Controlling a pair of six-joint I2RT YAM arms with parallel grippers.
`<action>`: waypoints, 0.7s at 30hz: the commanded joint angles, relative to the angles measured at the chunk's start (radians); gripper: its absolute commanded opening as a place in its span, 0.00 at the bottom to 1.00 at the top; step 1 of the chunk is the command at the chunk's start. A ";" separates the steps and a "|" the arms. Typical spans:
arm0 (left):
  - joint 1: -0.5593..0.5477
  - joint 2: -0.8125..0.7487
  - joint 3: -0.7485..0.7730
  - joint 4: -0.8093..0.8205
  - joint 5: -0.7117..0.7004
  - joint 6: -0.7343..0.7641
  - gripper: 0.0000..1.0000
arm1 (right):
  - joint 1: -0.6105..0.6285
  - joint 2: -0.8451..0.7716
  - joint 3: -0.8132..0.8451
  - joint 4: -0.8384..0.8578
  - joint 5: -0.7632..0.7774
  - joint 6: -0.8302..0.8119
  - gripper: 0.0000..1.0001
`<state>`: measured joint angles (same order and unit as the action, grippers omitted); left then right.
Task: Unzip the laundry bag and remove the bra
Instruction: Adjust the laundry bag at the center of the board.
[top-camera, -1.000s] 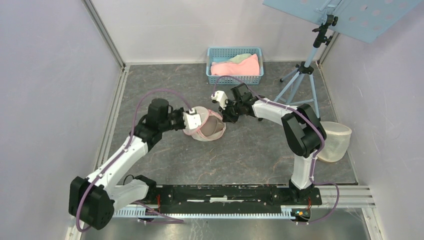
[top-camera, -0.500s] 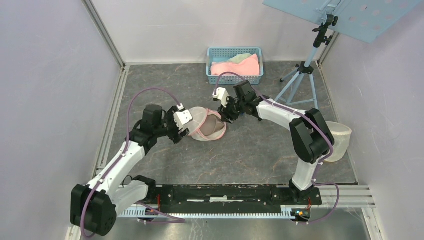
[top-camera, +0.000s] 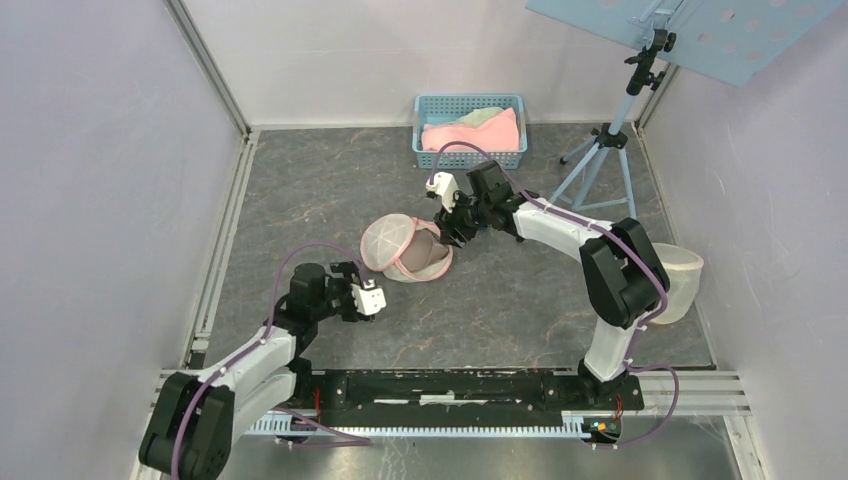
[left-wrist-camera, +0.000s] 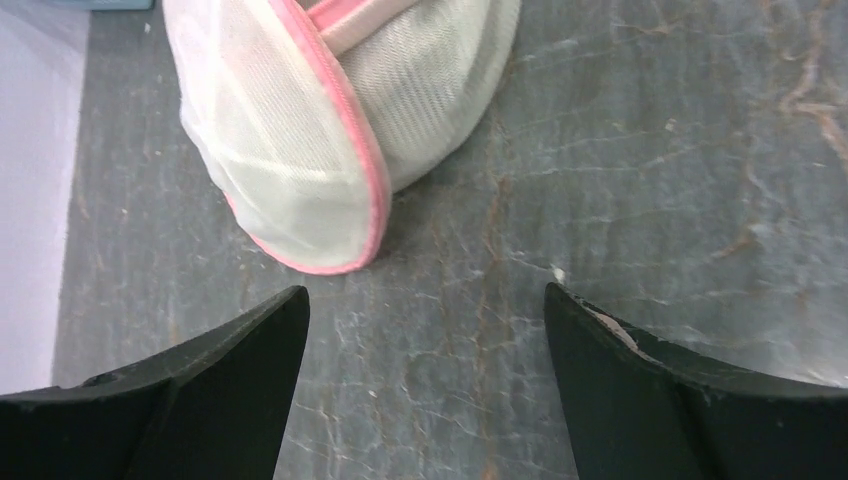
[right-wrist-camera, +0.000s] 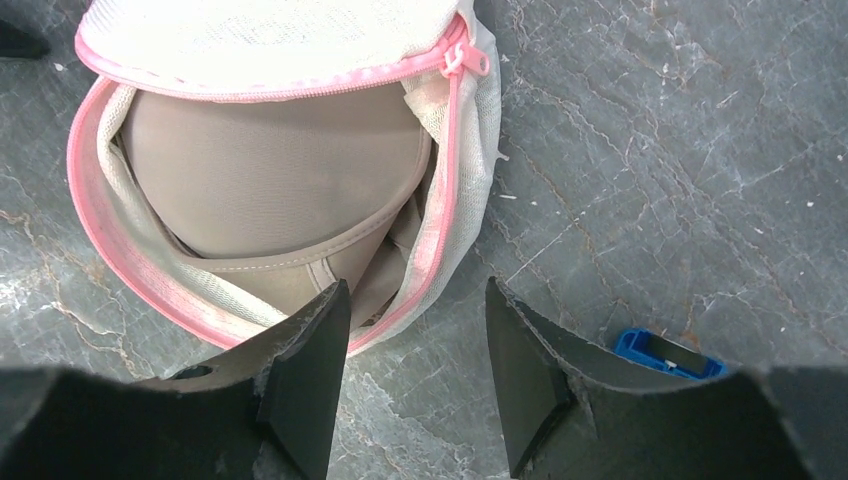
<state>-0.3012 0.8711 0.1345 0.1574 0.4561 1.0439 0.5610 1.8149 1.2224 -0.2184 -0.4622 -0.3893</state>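
Bag (top-camera: 405, 250): white mesh, fine weave, domed and round, edged with a pink zipper tape. It lies mid-tabletop (top-camera: 500, 300), on grey stone-veined surface. The zip is run open. The upper mesh half stands folded back on the left side, and the pink pull (right-wrist-camera: 465, 60) sits at the far right end of the seam.

Bra (right-wrist-camera: 270, 170): beige, smooth moulded cup, rounded, still inside the bag's lower half. The cup edge and a band show through the mouth.

Left end effector (left-wrist-camera: 425, 300): black fingers spread wide, nothing between them, low over bare tabletop. The bag's folded-back half lies ahead of it and apart.

Right end effector (right-wrist-camera: 415, 290): fingers parted, pinching nothing, hanging just over the bag's near rim on the right side.

Far edge: blue slotted plastic basket (top-camera: 470, 103) holding pink cloth (top-camera: 470, 133). We note a small blue piece (right-wrist-camera: 665, 352) on the tabletop beside the right finger.

Against a second ago: the left arm has drawn back from the bag's left edge toward its base, and its fingers have let go and opened. The right fingers, then closed at the bag's right rim, now stand apart and have barely shifted. The bag keeps its place, and its flap is now uncovered.
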 joint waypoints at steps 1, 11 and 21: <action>-0.015 0.116 -0.011 0.298 0.028 0.110 0.93 | 0.002 0.017 -0.004 0.045 -0.002 0.052 0.58; -0.052 0.483 0.099 0.576 -0.122 0.052 0.82 | -0.006 0.079 -0.008 0.039 0.038 0.038 0.57; -0.053 0.245 0.214 0.197 -0.053 0.047 0.33 | -0.007 0.131 0.015 0.049 0.046 0.005 0.49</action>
<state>-0.3523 1.2102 0.2615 0.4992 0.3679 1.0958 0.5556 1.9297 1.2201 -0.1951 -0.4274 -0.3569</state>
